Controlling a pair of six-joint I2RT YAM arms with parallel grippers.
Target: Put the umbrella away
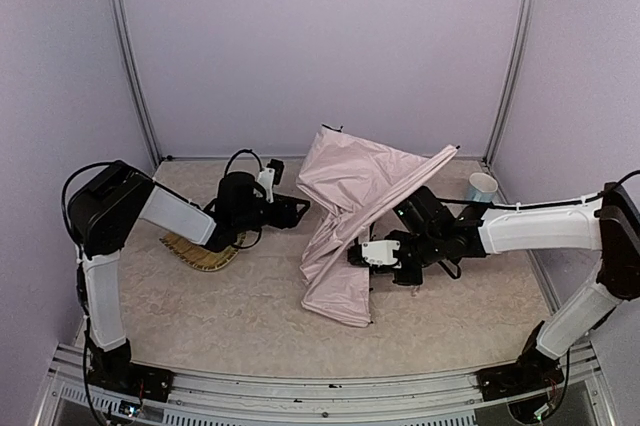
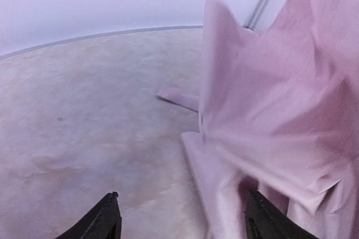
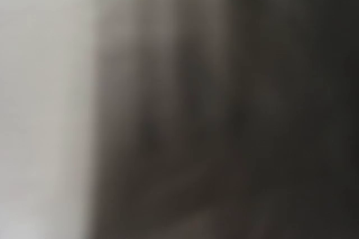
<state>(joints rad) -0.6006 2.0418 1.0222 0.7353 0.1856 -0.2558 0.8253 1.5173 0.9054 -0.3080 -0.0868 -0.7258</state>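
Pale pink thin fabric makes up most of the compact umbrella point(image 1: 352, 191), which sits half collapsed near the middle of the beige mottled table point(image 1: 200, 316). Its canopy is bunched in loose folds, with 1 panel trailing toward the near edge and a black rib tip poking out at the top. It should be light and very floppy: the cloth will likely slide and crumple under a pinch, and the thin ribs look easy to bend. The stiff shaft or small handle is probably the better hold, though neither shows under the folds. The left gripper point(image 2: 182, 208) hovers just beside the canopy, its 2 black fingers spread wide with nothing held. The right gripper point(image 1: 356, 256) is against the lower fold on the opposite side; its wrist view is a dark blur, so I cannot tell how its jaws stand. A flat yellow woven tray point(image 1: 195, 251) lies under the left arm, and a small pale blue cylinder point(image 1: 482, 186), perhaps a cup, stands at the back right. No brand, label or writing is legible.
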